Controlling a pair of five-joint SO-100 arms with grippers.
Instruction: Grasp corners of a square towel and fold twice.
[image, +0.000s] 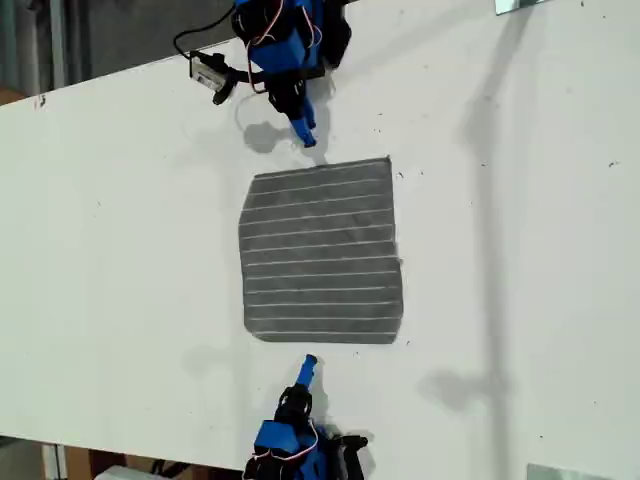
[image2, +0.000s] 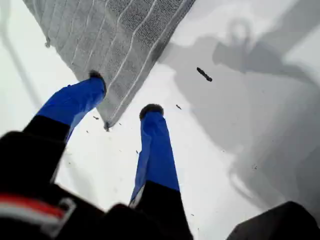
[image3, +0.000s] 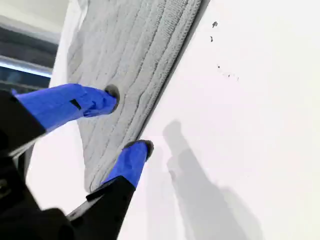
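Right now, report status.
My first gripper open, corner of towel between jaws. My second gripper open, straddling towel edge. Towel flat, ungrasped. Nothing blocking.

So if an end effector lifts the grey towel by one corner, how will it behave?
The towel will probably hang limp, since it is soft cloth lying flat on the table. Its textured weave looks grippy rather than slippery. It also looks thin, so likely light, and a push would probably wrinkle it.
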